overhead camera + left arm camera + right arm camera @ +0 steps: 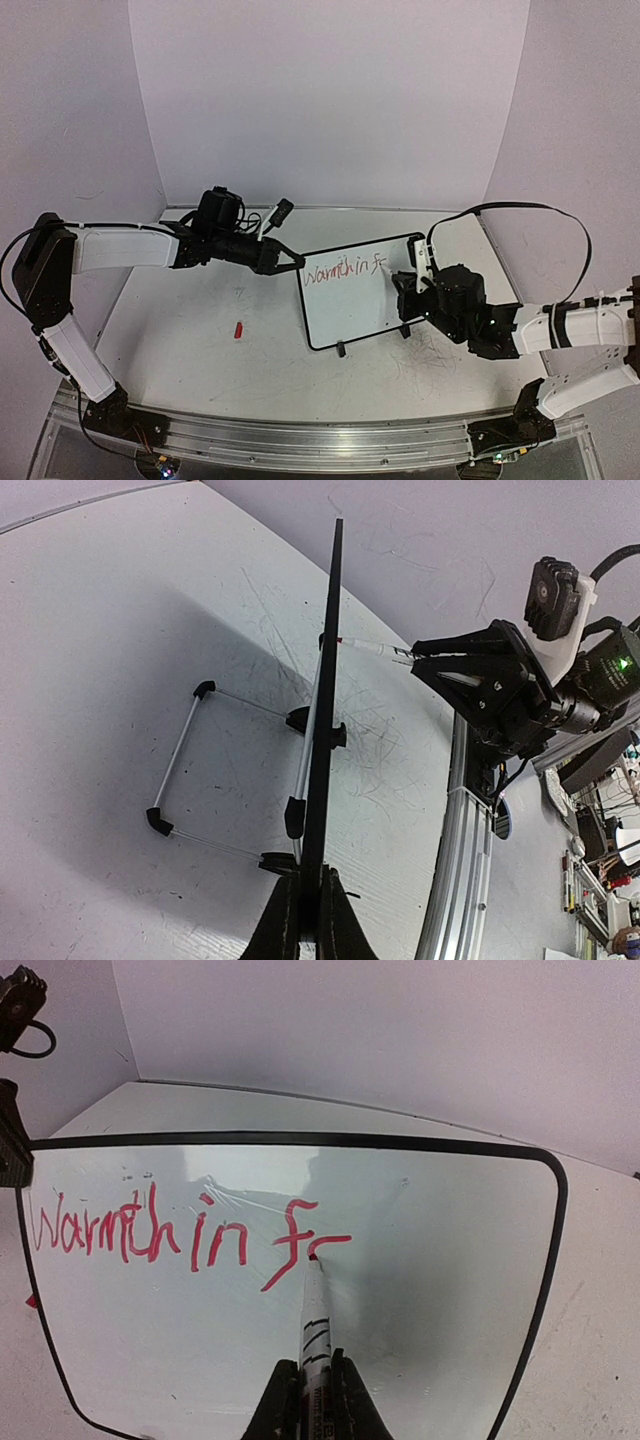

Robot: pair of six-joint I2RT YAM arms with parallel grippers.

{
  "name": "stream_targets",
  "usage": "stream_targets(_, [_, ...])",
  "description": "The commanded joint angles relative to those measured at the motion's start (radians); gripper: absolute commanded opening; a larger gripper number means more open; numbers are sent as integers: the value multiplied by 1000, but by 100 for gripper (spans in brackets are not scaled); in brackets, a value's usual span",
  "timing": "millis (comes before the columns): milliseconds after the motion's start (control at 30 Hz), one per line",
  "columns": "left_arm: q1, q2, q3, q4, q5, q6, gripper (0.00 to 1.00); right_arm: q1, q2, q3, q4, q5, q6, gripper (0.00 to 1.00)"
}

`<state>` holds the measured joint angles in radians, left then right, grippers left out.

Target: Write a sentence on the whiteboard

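Top view: even diffuse light, purplish cast on walls (330, 100), img soft, low-res. Left wrist: big soft shadow on table (100, 810) beside whiteboard (331, 630), fisheye bend at edges. Right wrist: sharp, faint glare streaks on whiteboard.

— What can be read here?
— The red sentence (197, 1235) on the whiteboard (450, 1260): "Warmth in f", then a half-formed letter.
— Anything on the marker (316, 1330)?
— Black print on its barrel, too small to read.
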<state>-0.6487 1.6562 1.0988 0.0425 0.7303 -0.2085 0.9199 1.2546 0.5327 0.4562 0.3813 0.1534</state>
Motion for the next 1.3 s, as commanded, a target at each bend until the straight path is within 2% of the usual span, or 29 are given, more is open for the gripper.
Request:
stream_targets(0, [6,-19,7,16,22,10,0,-2,-22,5,-39,45,12,0])
stream_targets(567, [6,-26,6,16,24,9,0,-5,3,26,41,89,1,0])
stream_targets(1267, [4,-26,7,18,26,9,0,-11,25,39,63,94,-13,0])
